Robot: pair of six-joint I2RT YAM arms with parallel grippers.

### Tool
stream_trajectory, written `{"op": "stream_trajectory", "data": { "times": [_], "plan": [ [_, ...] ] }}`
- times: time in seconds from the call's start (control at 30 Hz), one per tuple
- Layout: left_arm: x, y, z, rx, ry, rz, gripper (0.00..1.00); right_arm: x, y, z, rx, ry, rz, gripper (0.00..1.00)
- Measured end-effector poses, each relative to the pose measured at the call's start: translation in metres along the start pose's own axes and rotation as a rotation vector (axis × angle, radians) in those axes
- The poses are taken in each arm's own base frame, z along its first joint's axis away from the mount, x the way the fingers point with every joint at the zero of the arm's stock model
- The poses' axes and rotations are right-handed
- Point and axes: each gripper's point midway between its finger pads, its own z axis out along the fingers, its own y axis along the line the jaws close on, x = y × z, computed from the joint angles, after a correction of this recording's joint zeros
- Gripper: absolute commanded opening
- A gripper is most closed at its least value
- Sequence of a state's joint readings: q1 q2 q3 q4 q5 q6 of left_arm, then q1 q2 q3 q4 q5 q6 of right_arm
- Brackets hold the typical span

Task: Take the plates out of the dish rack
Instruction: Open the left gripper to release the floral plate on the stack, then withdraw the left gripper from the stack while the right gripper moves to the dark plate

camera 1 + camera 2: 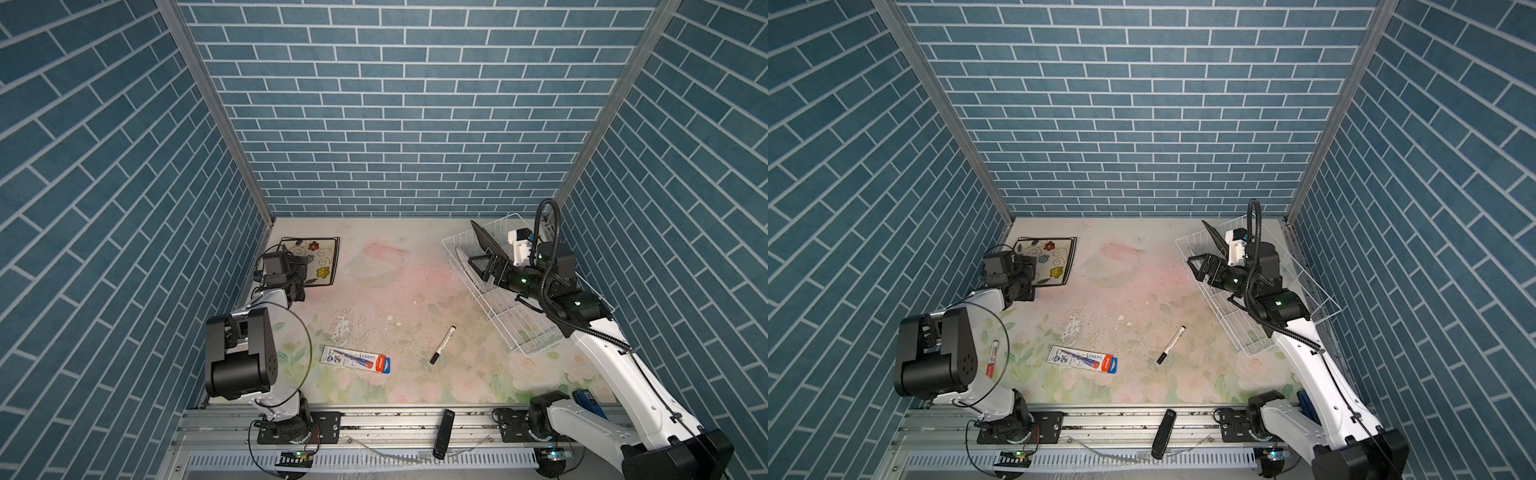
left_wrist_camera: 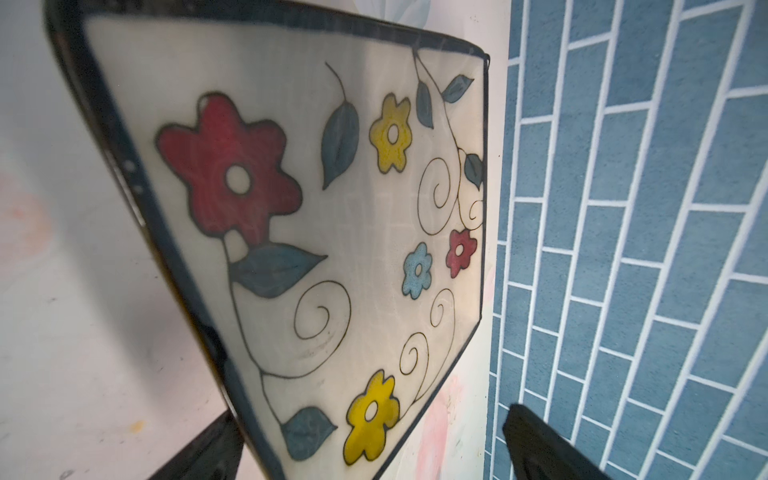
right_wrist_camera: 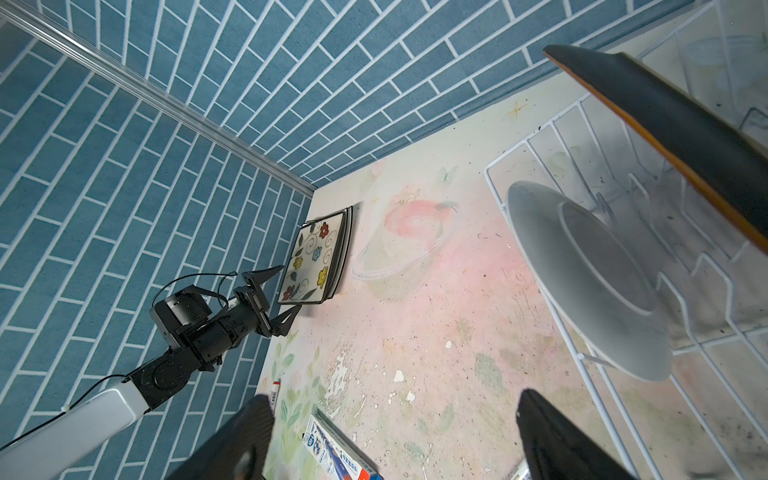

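Gaping left gripper (image 3: 287, 289) beside the floral plate (image 1: 318, 257) — right gripper (image 1: 482, 268), likewise spread, over the dish rack (image 1: 451, 249).

You see the floral plate (image 1: 320, 257) cream inside a black rim, with red, yellow and pale blue flowers, grey-blue leaves and thin black curls; the dish rack (image 1: 517, 328) is white wire; in it the glossy plate (image 3: 673, 120) is black with an orange-brown edge, and the round plate (image 3: 590, 291) shows you plain white; your tabletop (image 1: 395, 291) is pastel pink and green blooms; the walls (image 1: 395, 104) are blue brick with white joints; the left tool (image 3: 286, 291) and the right tool (image 1: 480, 268) are black
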State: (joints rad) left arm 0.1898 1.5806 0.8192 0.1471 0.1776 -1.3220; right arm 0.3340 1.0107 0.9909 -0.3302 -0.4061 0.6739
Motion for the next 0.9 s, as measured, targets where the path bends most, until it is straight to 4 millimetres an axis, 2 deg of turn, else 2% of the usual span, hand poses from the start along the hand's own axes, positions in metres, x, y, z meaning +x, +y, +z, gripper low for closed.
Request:
{"op": "stream_trajectory", "data": {
  "times": [0.3,0.47,0.6,0.77,0.9],
  "plan": [
    [0.003,0.003,-0.015,0.018,-0.002,0.023,1.0,0.006,0.001,-0.013,0.008,-0.005,-0.002,0.93],
    [0.011,-0.006,-0.021,0.051,0.039,0.089,1.0,0.017,-0.011,-0.019,0.068,0.028,-0.011,0.92],
    [0.02,-0.023,-0.037,0.111,0.059,0.202,1.0,0.03,-0.024,-0.024,0.13,0.07,-0.023,0.92],
    [0.034,-0.059,-0.075,0.235,0.042,0.401,1.0,0.041,-0.031,-0.034,0.17,0.104,-0.063,0.92],
    [0.054,-0.076,-0.098,0.31,0.039,0.563,1.0,0.043,-0.031,-0.046,0.186,0.088,-0.118,0.92]
  ]
}}
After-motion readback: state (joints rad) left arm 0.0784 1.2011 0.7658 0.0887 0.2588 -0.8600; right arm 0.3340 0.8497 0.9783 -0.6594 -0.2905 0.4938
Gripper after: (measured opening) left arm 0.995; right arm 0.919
